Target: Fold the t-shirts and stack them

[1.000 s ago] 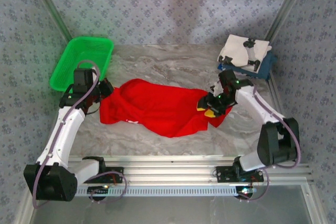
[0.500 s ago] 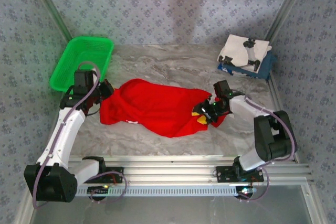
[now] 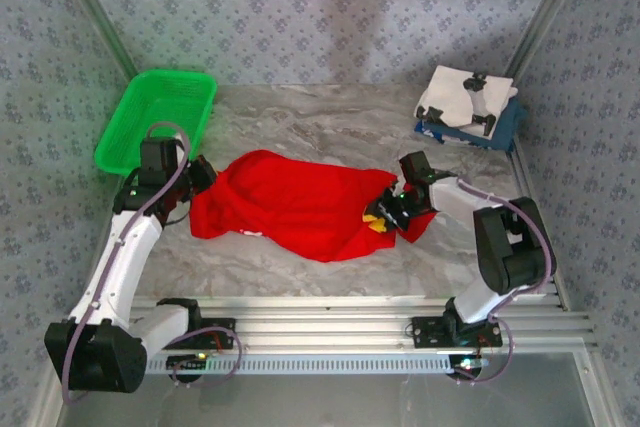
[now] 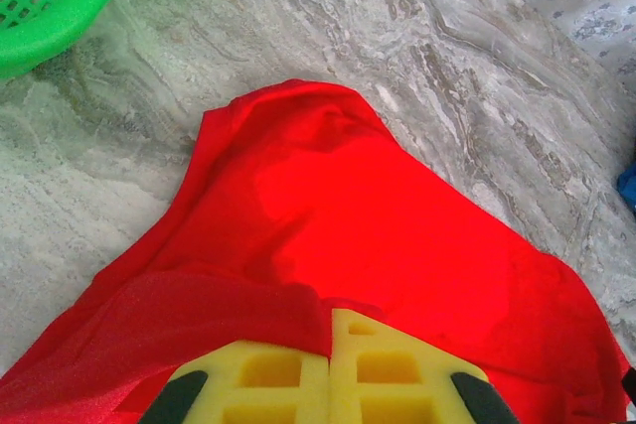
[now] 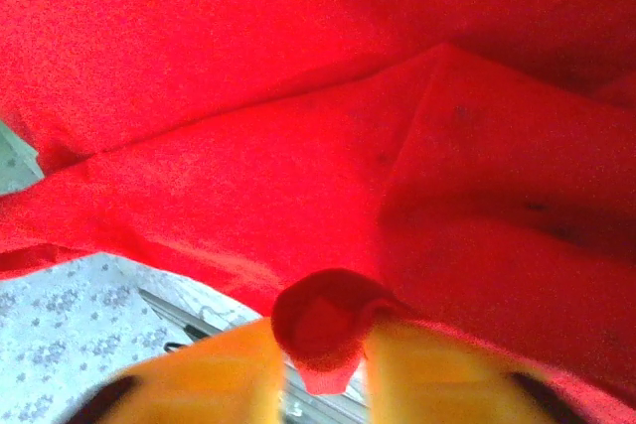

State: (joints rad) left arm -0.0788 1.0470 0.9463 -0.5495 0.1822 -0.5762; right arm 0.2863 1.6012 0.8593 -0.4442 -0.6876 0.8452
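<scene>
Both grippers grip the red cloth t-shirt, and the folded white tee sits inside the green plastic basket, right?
No: the top external view shows the folded white tee on the folded dark blue tee at the far right, apart from the green plastic basket. The rest holds.

I count three t-shirts on my screens: one red tee (image 3: 300, 205), one white tee (image 3: 450, 97) and one dark blue tee (image 3: 505, 127). There is one green basket (image 3: 155, 117). I have two grippers, the left gripper (image 3: 203, 173) and the right gripper (image 3: 383, 211), and one marble table (image 3: 330, 127).
</scene>
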